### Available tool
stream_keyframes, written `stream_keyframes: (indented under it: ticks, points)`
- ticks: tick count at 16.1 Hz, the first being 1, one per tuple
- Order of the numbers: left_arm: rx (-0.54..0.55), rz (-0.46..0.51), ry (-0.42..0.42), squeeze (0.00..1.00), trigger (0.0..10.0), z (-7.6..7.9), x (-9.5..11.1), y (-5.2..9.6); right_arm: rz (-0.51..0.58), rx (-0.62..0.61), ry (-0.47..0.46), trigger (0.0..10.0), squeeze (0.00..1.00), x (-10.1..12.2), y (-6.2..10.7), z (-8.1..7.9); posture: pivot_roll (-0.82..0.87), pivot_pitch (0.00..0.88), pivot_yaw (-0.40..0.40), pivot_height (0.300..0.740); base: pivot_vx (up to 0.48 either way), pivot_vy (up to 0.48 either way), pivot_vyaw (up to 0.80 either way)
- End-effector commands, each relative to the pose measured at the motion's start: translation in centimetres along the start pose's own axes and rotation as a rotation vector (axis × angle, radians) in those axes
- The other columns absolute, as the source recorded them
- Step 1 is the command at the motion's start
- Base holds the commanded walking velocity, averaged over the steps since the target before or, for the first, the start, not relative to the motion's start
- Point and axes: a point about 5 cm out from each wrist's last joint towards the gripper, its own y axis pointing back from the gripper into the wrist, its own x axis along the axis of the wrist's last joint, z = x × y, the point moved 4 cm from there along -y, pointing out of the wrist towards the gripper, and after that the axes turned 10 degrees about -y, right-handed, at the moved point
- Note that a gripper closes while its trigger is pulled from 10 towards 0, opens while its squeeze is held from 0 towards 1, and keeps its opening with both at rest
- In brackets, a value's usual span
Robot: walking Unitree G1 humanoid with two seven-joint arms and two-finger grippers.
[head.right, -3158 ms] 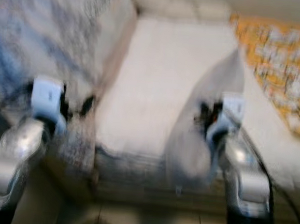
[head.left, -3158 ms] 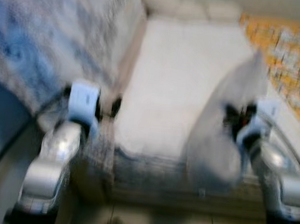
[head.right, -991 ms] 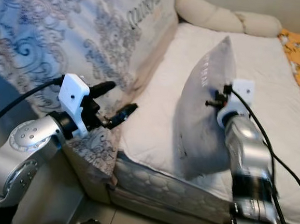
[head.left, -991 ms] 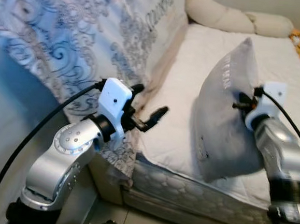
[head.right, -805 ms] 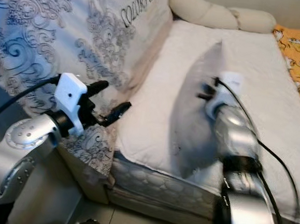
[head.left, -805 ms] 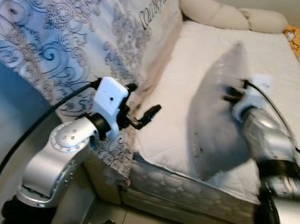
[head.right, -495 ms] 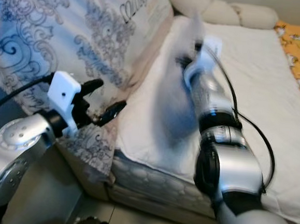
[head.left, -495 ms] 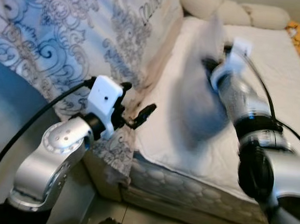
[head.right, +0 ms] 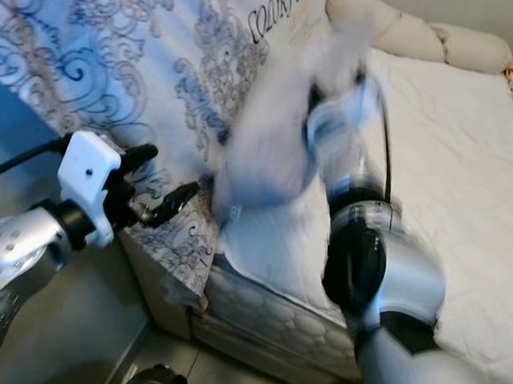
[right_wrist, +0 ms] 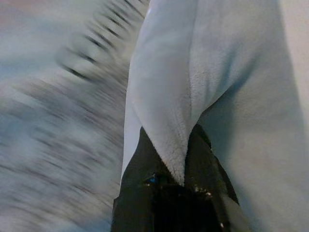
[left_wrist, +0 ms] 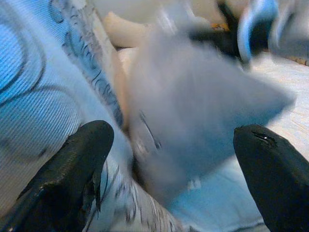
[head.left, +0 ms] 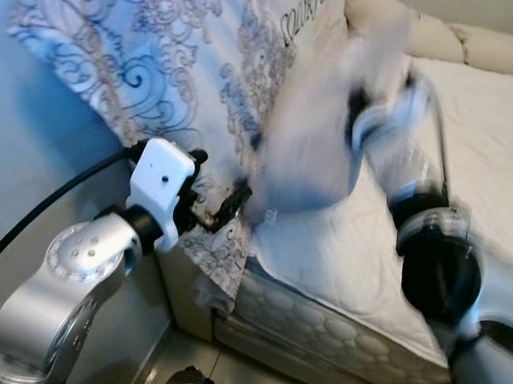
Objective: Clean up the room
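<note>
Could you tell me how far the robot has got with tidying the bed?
Done: the pillow is off the mattress, pinched in the right gripper. In hand: it hangs, blurred, beside the patterned cover at the bed's left side. The left gripper waits open near that cover. Left: setting the pillow down and letting go.

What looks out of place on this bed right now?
The grey pillow is off the mattress, pinched by the middle of a side in the right gripper and blurred in the air near the patterned blanket. The left gripper sits open beside it, holding nothing.
</note>
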Motion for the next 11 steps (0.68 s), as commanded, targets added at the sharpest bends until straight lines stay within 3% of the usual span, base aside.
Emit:
stream_keyframes:
  ticks: [1, 2, 5, 7, 9, 10, 11]
  points:
    - [0.016, -0.014, -0.008, 0.0, 10.0, -0.1, 0.0, 0.5, -0.014, -0.071, 0.043, 10.0, 0.0, -0.6, 0.4, 2.4, 0.35, 0.0, -0.035, 0.74, 0.0, 0.0, 0.0]
    - [0.013, -0.025, -0.031, 0.0, 10.0, 0.1, 0.1, 0.7, -0.069, -0.17, 0.145, 10.0, 0.0, -2.3, 1.2, 6.0, 0.39, 0.0, -0.029, 0.74, 0.0, 0.0, 0.0]
    - [0.055, -0.009, -0.036, 0.0, 10.0, -0.5, 1.1, 0.8, -0.114, -0.295, 0.275, 10.0, 0.0, -3.2, 2.7, 10.4, 0.41, 0.03, -0.009, 0.74, 0.0, 0.0, 0.0]
    - [0.081, 0.013, -0.003, 0.0, 10.0, -0.8, 1.5, 0.6, -0.069, -0.301, 0.259, 10.0, 0.0, -1.6, 2.7, 10.7, 0.37, 0.009, -0.011, 0.74, 0.0, 0.0, 0.0]
    - [0.091, 0.011, 0.008, 0.0, 10.0, -0.9, 1.4, 0.1, -0.058, -0.281, 0.301, 10.0, 0.0, -0.6, 2.6, 10.3, 0.36, 0.0, -0.011, 0.74, 0.0, 0.0, 0.0]
    - [0.096, 0.014, 0.012, 0.0, 10.0, -0.9, 1.5, 0.0, -0.038, -0.288, 0.297, 10.0, 1.0, 0.0, 2.6, 10.4, 0.35, 0.0, -0.01, 0.74, 0.0, 0.0, 0.0]
    - [0.101, 0.022, 0.02, 0.0, 10.0, -1.0, 1.7, -0.3, -0.005, -0.3, 0.273, 10.0, 1.0, 0.9, 2.6, 10.4, 0.35, 0.0, -0.008, 0.74, 0.0, 0.0, 0.0]
